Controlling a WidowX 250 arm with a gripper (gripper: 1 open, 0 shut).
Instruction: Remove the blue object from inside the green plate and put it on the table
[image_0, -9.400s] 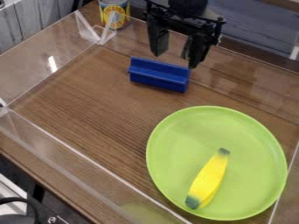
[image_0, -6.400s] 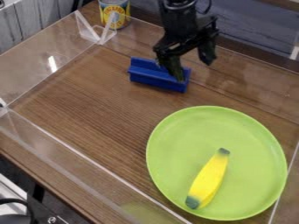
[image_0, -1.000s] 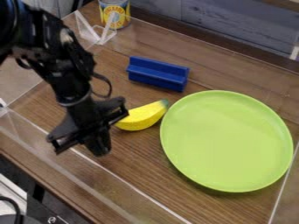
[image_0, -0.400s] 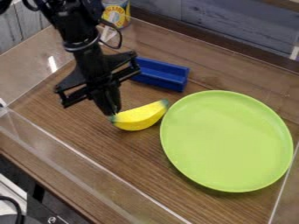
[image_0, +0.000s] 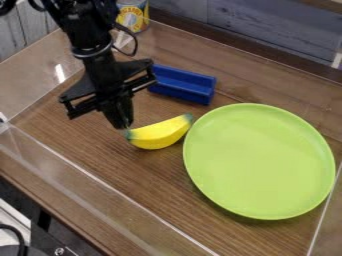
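Hidden: your black robot gripper (image_0: 115, 115) covers part of the blue rectangular block (image_0: 182, 85); can tops out of frame
Gripper: closed; grip unclear near the yellow banana (image_0: 159, 132)
Plate: round lime-green plastic (image_0: 259, 161), right of banana
Surface: dark brown wood-grain table (image_0: 181, 205)
Room: grey plank wall (image_0: 274, 32) behind
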